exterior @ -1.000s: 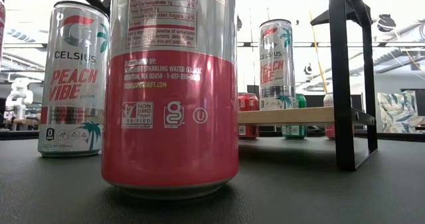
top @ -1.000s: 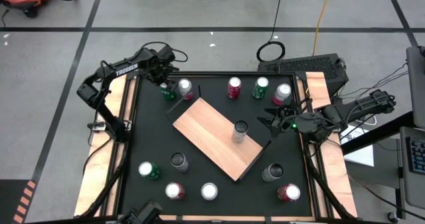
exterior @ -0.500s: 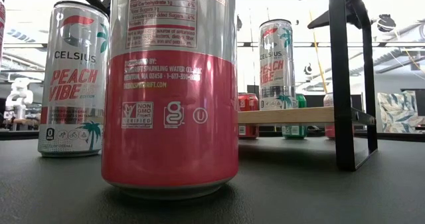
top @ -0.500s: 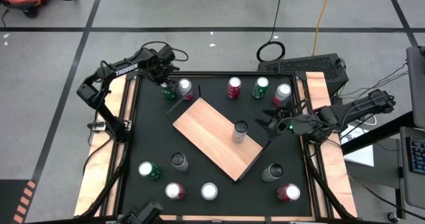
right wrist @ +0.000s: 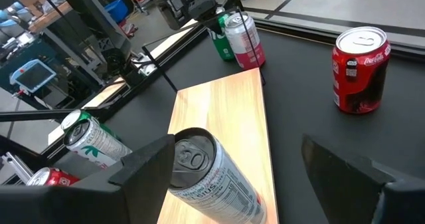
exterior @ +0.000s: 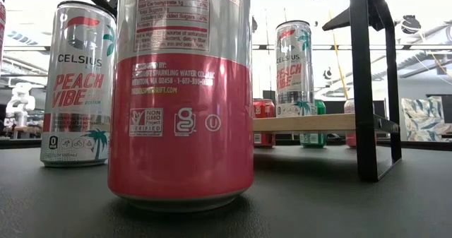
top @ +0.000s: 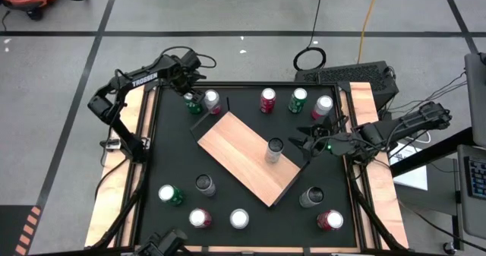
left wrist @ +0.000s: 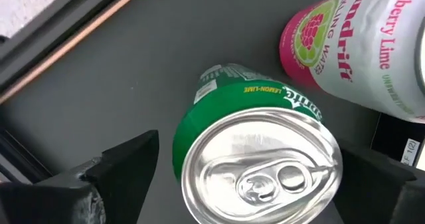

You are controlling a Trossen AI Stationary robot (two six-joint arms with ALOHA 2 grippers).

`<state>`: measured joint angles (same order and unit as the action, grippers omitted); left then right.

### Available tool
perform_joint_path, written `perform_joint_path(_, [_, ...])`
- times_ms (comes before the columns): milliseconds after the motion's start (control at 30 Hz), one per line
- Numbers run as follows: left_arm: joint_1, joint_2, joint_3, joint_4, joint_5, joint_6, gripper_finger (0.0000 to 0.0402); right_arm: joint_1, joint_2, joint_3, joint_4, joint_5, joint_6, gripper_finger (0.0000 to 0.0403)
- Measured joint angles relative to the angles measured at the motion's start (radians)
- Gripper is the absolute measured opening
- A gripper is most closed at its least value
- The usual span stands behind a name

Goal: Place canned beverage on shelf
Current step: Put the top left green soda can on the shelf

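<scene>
Shelf (top: 250, 156) sits angled mid-table with 1 silver can (top: 274, 146) upright on it. Left gripper (top: 187, 98), at the far-left corner, has its fingers spread on either side of a green can (left wrist: 255, 157) (a pink raspberry-lime can (left wrist: 352, 58) stands just beside it), not clamped. Right gripper (top: 305, 143) hovers just right of the silver can, jaws apart, holding nothing.

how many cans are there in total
12 in the high view: one can on the shelf, five in a row above it, six below it. The shelf could hide more.
</scene>
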<state>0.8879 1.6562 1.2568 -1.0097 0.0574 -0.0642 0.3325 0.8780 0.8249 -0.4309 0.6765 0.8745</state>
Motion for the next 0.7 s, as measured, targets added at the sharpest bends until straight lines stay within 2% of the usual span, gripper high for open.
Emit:
perform_joint_path(200, [0.000,0.000,0.000,0.009,0.000,0.002,0.0380,0.000,0.000,0.000,0.000,0.001,0.000,0.0302])
perform_joint_path(567, [0.000,0.000,0.001,0.034,0.046,0.003,0.0304,0.000,0.000,0.000,0.000,0.002,0.000,0.0302])
perform_joint_path(700, [0.000,0.000,0.001,0.031,0.047,0.003,0.0290,0.000,0.000,0.000,0.000,0.002,0.000,0.0302])
